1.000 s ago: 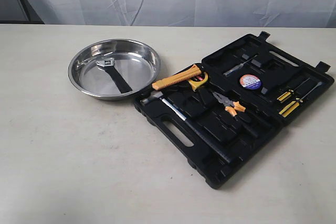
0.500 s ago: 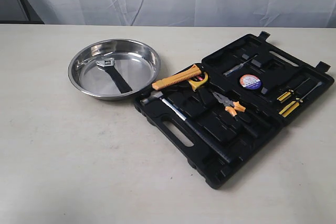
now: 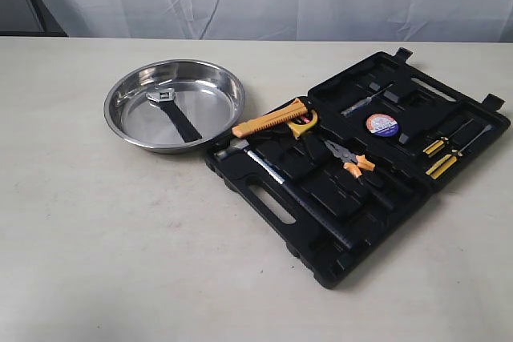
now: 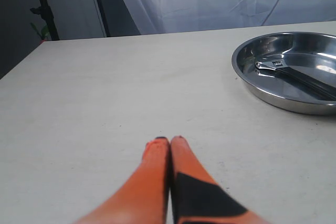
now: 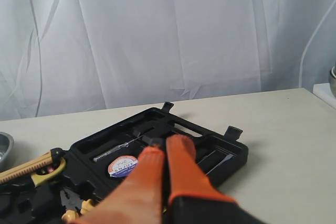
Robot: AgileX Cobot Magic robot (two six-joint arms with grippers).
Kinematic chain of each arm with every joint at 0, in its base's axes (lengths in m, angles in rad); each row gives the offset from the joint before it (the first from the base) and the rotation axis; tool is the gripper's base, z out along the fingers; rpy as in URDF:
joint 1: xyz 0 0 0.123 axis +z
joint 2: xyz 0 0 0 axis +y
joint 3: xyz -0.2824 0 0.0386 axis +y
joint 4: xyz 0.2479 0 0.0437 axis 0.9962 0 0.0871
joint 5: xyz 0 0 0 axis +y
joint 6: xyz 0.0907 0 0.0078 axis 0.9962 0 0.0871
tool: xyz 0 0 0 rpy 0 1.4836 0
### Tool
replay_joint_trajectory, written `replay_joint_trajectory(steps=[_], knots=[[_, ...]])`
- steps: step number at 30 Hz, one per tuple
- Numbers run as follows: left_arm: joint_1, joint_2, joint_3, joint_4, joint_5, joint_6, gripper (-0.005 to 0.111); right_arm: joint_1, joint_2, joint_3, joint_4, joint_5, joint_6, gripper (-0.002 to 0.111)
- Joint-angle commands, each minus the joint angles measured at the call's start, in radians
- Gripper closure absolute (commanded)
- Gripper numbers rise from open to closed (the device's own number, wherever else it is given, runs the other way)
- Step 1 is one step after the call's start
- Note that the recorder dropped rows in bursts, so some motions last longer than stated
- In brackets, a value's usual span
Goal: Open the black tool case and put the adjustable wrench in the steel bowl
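Observation:
The black tool case (image 3: 365,198) lies open flat on the table, right of centre, with its tools in their recesses. The adjustable wrench (image 3: 175,114) lies in the steel bowl (image 3: 132,86), silver head toward the back, black handle toward the case. The bowl (image 4: 247,80) and wrench (image 4: 294,74) also show in the left wrist view. My left gripper (image 4: 169,139) is shut and empty, over bare table apart from the bowl. My right gripper (image 5: 165,142) is shut and empty, short of the open case (image 5: 210,135). Neither gripper appears in the exterior view.
In the case lie a hammer (image 3: 280,178), an orange-handled utility knife (image 3: 268,120), orange-handled pliers (image 3: 350,158), a tape roll (image 3: 382,124) and yellow-handled screwdrivers (image 3: 442,158). A white curtain hangs behind the table. The table's left edge (image 4: 21,61) shows in the left wrist view.

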Motion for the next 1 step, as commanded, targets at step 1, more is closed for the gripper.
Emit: replay_joint_trajectory(steps=[1], knots=[[0.002, -0.004, -0.002, 0.0, -0.013, -0.005, 0.106, -0.006, -0.006, 0.007, -0.004, -0.013, 0.0, 0.109]])
